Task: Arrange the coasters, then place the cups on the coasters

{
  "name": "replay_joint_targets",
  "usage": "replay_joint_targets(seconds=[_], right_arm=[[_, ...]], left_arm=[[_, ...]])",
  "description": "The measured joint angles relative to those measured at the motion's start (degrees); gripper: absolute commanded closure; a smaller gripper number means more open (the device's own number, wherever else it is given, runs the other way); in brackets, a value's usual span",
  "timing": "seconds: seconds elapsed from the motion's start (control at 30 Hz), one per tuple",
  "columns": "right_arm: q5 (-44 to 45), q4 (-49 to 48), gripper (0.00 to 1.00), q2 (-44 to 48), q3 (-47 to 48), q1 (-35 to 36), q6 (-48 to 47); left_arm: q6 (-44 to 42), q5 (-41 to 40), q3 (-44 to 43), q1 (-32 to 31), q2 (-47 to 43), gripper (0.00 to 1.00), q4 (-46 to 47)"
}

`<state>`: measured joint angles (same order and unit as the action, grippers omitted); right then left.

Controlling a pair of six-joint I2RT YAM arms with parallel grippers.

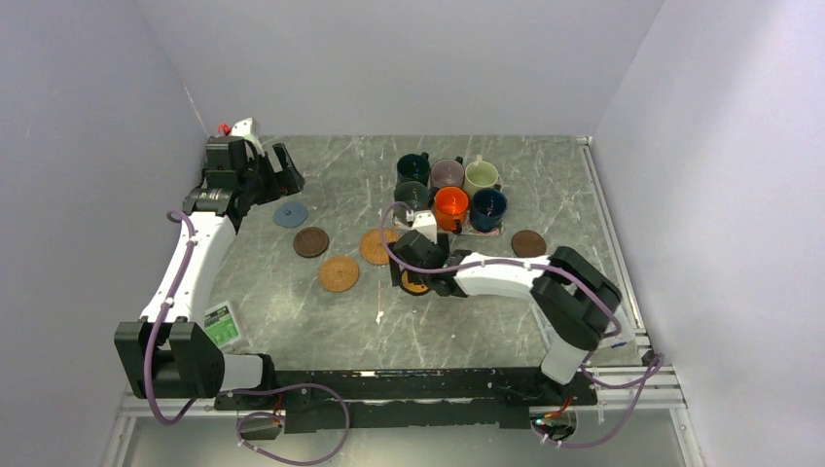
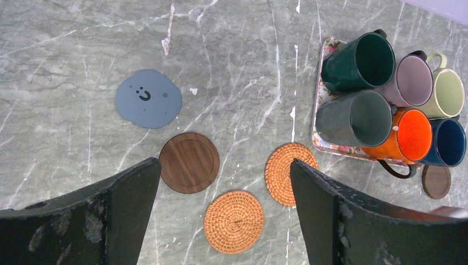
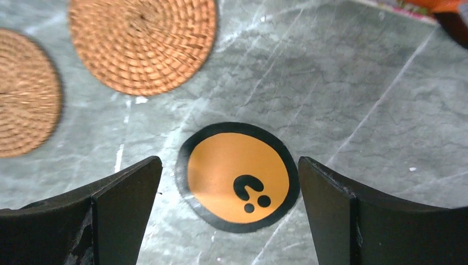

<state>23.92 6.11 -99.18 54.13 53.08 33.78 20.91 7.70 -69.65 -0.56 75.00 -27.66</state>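
Observation:
Six cups stand packed together on a floral mat [image 2: 325, 144]: dark green [image 2: 361, 61], mauve [image 2: 413, 80], cream [image 2: 448, 93], dark grey [image 2: 356, 118], orange [image 2: 411, 135] and navy [image 2: 448, 142]. On the table lie a grey-blue coaster [image 2: 148, 98], a dark brown one [image 2: 189, 162], two tan woven ones [image 2: 234, 221] [image 2: 282, 171], and a second brown one [image 1: 528, 243] right of the mat. My right gripper [image 3: 229, 171] hovers open just above the black coaster with the yellow centre [image 3: 238, 175], which lies flat between its fingers. My left gripper [image 1: 282, 170] hangs open and empty over the far left.
A small green-and-white card [image 1: 222, 324] lies near the left arm's base. White walls close in the table at the back and both sides. A metal rail [image 1: 608, 224] runs along the table's right edge.

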Motion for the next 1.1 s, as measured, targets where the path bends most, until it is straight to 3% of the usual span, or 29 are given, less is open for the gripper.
replay_joint_targets(seconds=[0.3, 0.43, 0.83, 1.0, 1.1], right_arm=[[4.85, -0.98, 0.00, 17.88, -3.30, -0.15, -4.15], [7.34, 2.40, 0.00, 23.67, -3.30, -3.32, -5.88], [-0.63, 7.15, 0.01, 40.30, -10.93, -34.80, -7.21], [-7.76, 6.54, 0.13, 36.54, -13.86, -46.86, -6.95], [-11.15, 5.29, 0.22, 32.24, -14.01, -50.01, -7.02]], left_arm=[[0.00, 0.00, 0.00, 0.00, 0.00, 0.06, 0.02], [0.02, 0.00, 0.00, 0.00, 0.00, 0.06, 0.04], [0.00, -0.07, 0.02, 0.00, 0.00, 0.06, 0.04], [0.00, -0.09, 0.02, 0.00, 0.00, 0.06, 0.04], [0.00, -0.11, 0.02, 0.00, 0.00, 0.06, 0.02]])
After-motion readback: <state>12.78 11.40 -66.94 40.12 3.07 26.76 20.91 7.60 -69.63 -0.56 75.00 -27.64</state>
